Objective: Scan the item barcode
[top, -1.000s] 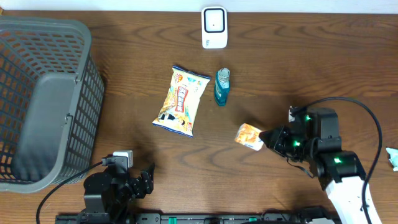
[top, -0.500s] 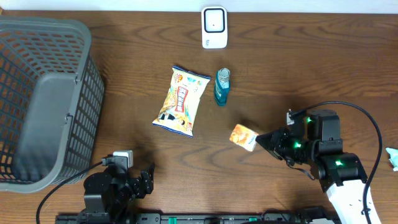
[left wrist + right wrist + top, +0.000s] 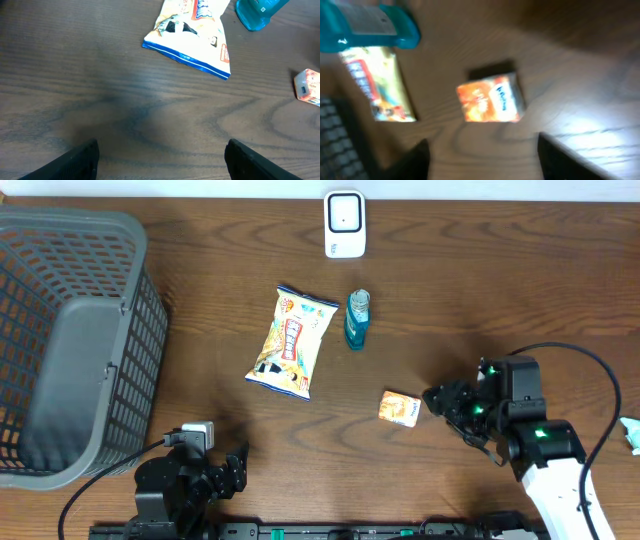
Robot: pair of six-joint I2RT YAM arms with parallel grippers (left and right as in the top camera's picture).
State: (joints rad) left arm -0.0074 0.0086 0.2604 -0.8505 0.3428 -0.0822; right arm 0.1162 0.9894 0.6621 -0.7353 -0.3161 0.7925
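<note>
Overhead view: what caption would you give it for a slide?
Right gripper open beside a small orange box lying on the table.

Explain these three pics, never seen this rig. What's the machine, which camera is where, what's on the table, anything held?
Two robot arms sit at a wooden table, each ending in a two-finger hand. One picture looks straight down from above. The other two come from a camera on each wrist, with that hand's fingers dark at the bottom edge. From above, the left hand is bottom left and the right hand bottom right. On the table lie a grey basket, a white device that may be the scanner, a snack bag, a teal bottle and a small orange box. Both hands are open and hold nothing; the box lies just in front of the right hand.
</note>
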